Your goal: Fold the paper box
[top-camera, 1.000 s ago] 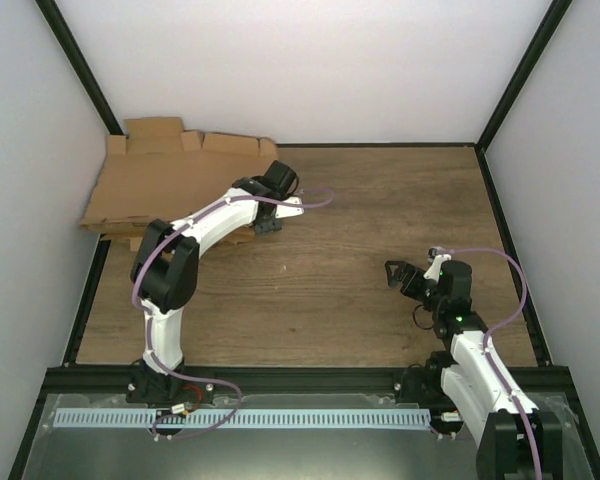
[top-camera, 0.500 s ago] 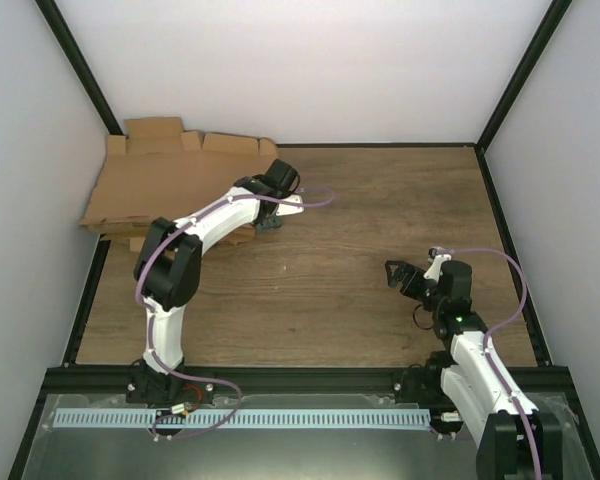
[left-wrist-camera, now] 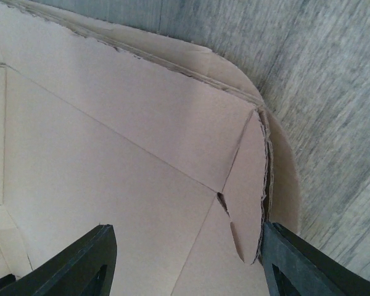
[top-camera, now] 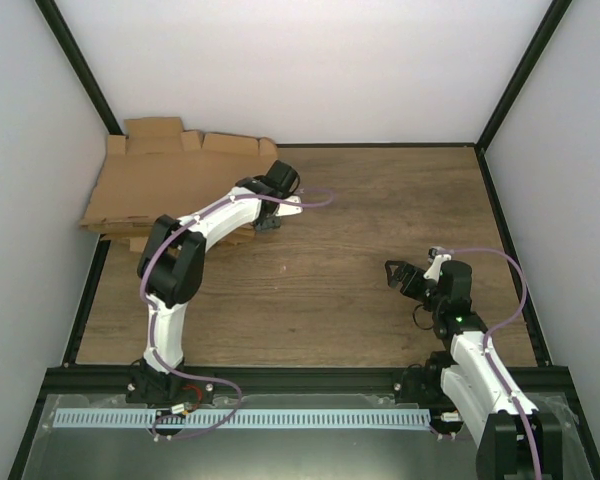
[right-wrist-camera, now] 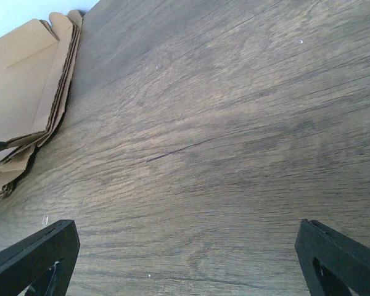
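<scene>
A pile of flat brown cardboard blanks (top-camera: pixel 170 185) lies in the back left corner. No single paper box shows apart from the pile. My left gripper (top-camera: pixel 268 225) is open at the pile's near right corner. In the left wrist view the open gripper (left-wrist-camera: pixel 185 246) straddles the top sheet's (left-wrist-camera: pixel 111 154) corner flap, with the right finger (left-wrist-camera: pixel 296 259) at the sheet's torn edge; I cannot tell if it touches. My right gripper (top-camera: pixel 395 275) is open and empty above the bare wood, also in its wrist view (right-wrist-camera: pixel 185 246). The pile shows far left there (right-wrist-camera: pixel 24 92).
The wooden table (top-camera: pixel 380 210) is walled by white panels with black frame posts (top-camera: pixel 80 75) at the back corners. A black rail (top-camera: pixel 300 378) runs along the near edge by the arm bases.
My left arm's elbow has shifted slightly to the right while its gripper stays at the pile's corner. The right arm has not moved.
</scene>
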Controlling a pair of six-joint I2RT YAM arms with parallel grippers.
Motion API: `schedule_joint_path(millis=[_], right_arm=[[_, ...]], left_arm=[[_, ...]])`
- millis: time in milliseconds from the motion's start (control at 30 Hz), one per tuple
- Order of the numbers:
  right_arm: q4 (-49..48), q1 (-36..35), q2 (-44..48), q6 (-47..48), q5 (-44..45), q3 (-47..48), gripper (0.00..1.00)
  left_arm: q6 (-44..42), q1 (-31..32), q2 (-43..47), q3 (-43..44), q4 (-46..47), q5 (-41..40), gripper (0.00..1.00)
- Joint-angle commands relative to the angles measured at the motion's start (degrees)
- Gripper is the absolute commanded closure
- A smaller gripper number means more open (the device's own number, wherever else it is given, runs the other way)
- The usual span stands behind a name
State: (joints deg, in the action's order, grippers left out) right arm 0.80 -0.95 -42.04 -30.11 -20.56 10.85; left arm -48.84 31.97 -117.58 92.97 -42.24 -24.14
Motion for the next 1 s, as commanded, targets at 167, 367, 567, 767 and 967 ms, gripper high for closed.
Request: schedule_joint_path(millis=[167,367,567,767,967], right_arm=[[-0.27,-0.46,0.29,-0.30,0.68,2.42,0.00],[-0.15,-0.46,0.23,-0.30,0.67,2.42,0.00],[-0.16,-0.46,0.23,-0.38,0.63,2.42,0.00],[-0.18,-0.46,0.29,-0.39,0.69,2.42,0.00],[-0.18,-0.46,0.29,-0.39,0.61,2.42,0.00]], left_arm=[[-0.67,-0.82,-0.12,1.86,1.47,-2.01,0.34],[-0.77,-0.76,-0.04,2.00,1.38,-1.87,0.34],[-0.91,-0.77,0.37,2.61,0.75,-2.10,0.34],[-1.25,-0.76,0.25,3.13,0.32,-2.40,0.34],[-1.78,-0.77,0.07,3.12,-0.02,-2.55,0.34]])
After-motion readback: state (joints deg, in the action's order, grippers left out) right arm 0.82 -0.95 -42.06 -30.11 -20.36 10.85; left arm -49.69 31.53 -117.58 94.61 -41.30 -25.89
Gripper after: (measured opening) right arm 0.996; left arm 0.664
